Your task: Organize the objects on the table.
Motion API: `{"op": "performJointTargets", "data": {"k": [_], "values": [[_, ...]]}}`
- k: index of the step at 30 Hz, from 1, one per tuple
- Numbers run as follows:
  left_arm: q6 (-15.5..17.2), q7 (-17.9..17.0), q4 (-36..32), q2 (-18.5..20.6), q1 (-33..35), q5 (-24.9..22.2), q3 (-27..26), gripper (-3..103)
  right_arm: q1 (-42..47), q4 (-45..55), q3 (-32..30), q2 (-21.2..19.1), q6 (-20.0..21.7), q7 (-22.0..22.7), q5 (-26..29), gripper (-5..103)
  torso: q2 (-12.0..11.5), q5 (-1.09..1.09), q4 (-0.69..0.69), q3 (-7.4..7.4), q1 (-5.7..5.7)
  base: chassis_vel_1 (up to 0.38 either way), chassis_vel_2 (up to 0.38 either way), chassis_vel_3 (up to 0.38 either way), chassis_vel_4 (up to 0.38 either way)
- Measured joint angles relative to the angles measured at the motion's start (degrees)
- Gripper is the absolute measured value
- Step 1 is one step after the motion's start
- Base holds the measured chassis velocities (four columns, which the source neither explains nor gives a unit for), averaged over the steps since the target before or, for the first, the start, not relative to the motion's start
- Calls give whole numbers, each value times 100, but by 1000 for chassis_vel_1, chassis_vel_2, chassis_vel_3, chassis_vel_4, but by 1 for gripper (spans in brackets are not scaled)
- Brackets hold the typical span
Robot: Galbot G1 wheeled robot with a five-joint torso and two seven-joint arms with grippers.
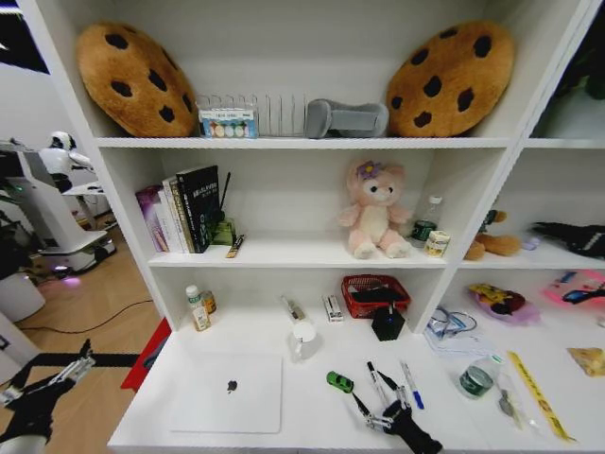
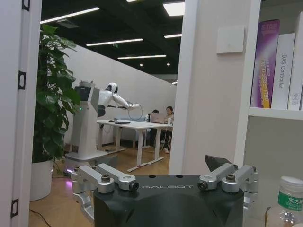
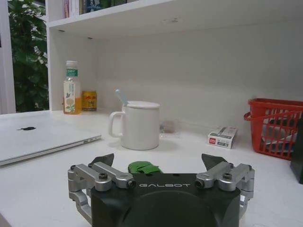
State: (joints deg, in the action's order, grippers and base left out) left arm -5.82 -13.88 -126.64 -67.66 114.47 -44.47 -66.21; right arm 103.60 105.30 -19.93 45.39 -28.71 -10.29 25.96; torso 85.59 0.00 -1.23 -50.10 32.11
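Observation:
A closed silver laptop point(image 1: 227, 392) point(image 3: 42, 139) lies on the left part of the white table point(image 1: 312, 421). The tiny green toy car point(image 1: 339, 381) point(image 3: 144, 167) sits to its right. Beside the car lie two white pens, one with a black cap point(image 1: 376, 380) and one with a blue cap point(image 1: 411, 385). My right gripper point(image 1: 378, 413) point(image 3: 158, 161) hovers low over the table's front edge. It is open and empty, with the car just beyond its fingertips. My left gripper point(image 1: 57, 378) point(image 2: 150, 169) hangs off the table's left end, open and holding nothing.
A white mug point(image 1: 302, 338) point(image 3: 139, 125) with a spoon stands behind the car. A bottle point(image 3: 71, 87), a can point(image 3: 88, 100), a small box point(image 3: 222, 137) and a red basket point(image 1: 375, 294) point(image 3: 277, 125) line the back. A yellow ruler point(image 1: 537, 394) lies to the right. Shelves rise above.

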Motion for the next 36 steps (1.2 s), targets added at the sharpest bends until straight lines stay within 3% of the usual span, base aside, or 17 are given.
{"op": "performJointTargets", "data": {"k": [11,30,34,36], "values": [[96,-29,-211,-69,-16,20,16,100,-925,-233,855,-508,331,-33,422,100,0,0,0,0,0,0,0,0,0],[49,34,-199,-122,24,135,215,100,-1645,-338,1621,-626,838,201,838,103,0,-1,0,0,0,0,0,0,0],[31,13,-187,-141,22,105,201,100,-1709,-313,1694,-662,933,255,925,100,0,0,0,0,1,0,0,0,0],[8,5,-188,-151,29,72,179,100,-1752,-341,1762,-712,969,276,941,91,0,-1,0,0,0,0,0,0,0]]}}
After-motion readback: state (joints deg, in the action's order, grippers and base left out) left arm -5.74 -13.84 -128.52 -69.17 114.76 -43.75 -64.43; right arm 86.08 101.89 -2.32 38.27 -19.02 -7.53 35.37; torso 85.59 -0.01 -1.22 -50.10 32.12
